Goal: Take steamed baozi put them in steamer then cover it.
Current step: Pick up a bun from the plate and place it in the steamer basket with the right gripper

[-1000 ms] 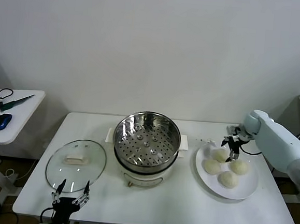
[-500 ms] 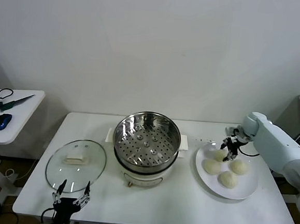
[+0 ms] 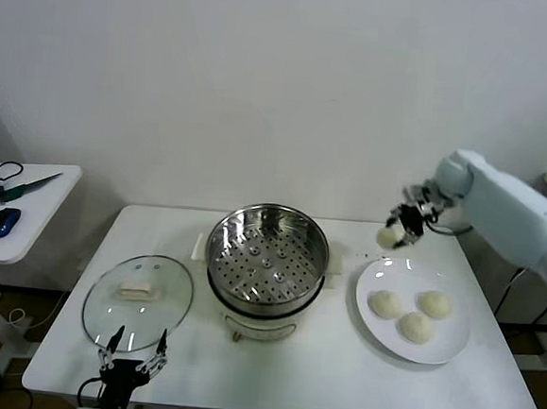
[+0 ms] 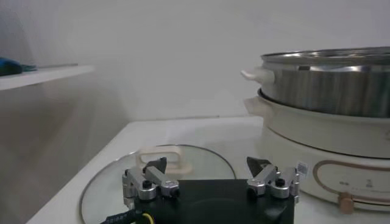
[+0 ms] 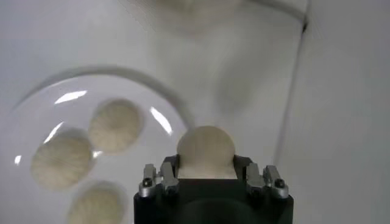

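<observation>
White surface (image 3: 279, 375) against a pale wall carried the steamer (image 3: 267, 261) at its centre. Right of the steamer, the right end effector (image 3: 399, 229) hung in the air, clenched on one steamed baozi (image 3: 389, 236). Below it, three more baozi (image 3: 386, 304) lay on a white plate (image 3: 452, 346). Left of the steamer lay the cover (image 3: 138, 300), with the left end effector (image 3: 132, 350) spread wide at its near edge.

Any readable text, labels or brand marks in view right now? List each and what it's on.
No legible text anywhere.
Small white sticker on the left hand, near one finger: print too small to read.
Outlined panel with a knob on the steamer base: no words can be made out.
Dark specks on the table behind the plate: too small to tell if they are print.
</observation>
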You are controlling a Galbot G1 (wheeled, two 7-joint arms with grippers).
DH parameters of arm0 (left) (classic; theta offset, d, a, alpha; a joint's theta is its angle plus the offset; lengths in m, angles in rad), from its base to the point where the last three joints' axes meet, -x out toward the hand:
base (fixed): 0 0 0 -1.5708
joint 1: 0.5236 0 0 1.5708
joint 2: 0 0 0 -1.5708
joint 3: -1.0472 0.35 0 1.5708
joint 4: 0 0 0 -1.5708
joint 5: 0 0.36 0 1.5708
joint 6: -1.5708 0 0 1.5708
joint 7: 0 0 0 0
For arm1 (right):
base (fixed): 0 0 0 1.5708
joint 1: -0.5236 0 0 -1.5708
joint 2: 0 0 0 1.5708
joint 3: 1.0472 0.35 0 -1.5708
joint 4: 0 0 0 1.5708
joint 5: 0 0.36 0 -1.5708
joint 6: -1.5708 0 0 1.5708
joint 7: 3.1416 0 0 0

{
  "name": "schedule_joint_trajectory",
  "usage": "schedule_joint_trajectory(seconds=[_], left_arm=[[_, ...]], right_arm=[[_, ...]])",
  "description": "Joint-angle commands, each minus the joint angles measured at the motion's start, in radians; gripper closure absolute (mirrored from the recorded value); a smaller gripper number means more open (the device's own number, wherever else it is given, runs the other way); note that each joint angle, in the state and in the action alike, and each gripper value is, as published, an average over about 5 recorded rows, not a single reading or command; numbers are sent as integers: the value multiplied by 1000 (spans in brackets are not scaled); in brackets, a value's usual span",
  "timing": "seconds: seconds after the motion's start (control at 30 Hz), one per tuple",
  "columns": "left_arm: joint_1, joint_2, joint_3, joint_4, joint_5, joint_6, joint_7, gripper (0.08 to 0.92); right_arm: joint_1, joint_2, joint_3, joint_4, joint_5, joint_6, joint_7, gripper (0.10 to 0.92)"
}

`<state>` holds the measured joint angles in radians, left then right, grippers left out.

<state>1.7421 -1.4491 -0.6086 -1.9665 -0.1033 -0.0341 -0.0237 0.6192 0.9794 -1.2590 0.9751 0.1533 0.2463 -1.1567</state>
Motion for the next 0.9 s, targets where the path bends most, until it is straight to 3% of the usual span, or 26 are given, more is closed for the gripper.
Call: schedule_joint_trajectory(seconds=[0.03, 0.27, 0.6, 0.9], left_arm=[[0, 2, 0, -3, 0, 2, 0, 177], [-4, 2, -8, -8, 6, 6, 0, 177], [14, 0, -10, -19, 22, 5, -5, 177], [21, -2, -5, -11, 28, 2, -16, 177]], right_arm=[[382, 78, -295, 298, 125, 169, 20, 431], [296, 261, -245, 324, -54, 365, 131, 431], [-7, 377, -138, 102, -382, 475, 226, 431], [-169, 401, -16, -87, -519, 517, 288, 431]])
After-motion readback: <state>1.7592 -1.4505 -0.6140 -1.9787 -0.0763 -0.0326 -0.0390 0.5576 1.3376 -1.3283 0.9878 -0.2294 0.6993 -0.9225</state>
